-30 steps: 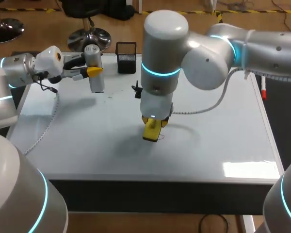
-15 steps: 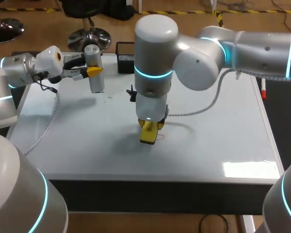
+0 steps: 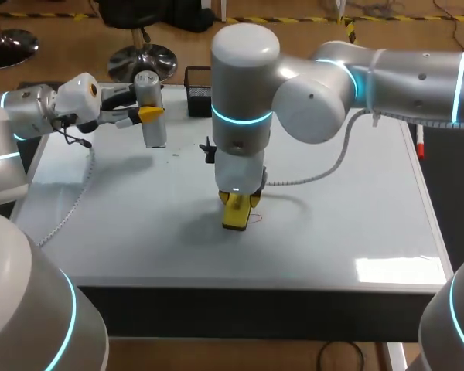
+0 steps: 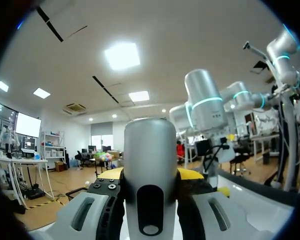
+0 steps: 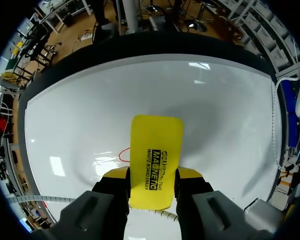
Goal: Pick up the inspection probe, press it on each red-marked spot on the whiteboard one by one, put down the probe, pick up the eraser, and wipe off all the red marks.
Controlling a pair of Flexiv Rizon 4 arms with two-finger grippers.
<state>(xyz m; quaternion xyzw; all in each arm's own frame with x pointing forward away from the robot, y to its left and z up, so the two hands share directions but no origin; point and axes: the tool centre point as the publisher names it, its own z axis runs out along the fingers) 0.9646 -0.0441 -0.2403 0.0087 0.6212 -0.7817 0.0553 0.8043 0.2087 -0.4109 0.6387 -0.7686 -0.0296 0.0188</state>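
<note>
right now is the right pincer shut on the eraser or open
Shut: the right pincer has both fingers against opposite sides of the eraser.

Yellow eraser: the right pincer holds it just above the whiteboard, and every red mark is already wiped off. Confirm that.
Not quite. The right pincer does hold the yellow eraser just above the whiteboard, but not every mark is wiped off: a red mark shows right beside the eraser, seen in the right wrist view.

eraser (image 3: 236,213) at whiteboard (image 3: 356,209) middle, mark (image 5: 123,155) just beside it, probe (image 3: 151,108) above far-left corner
</note>
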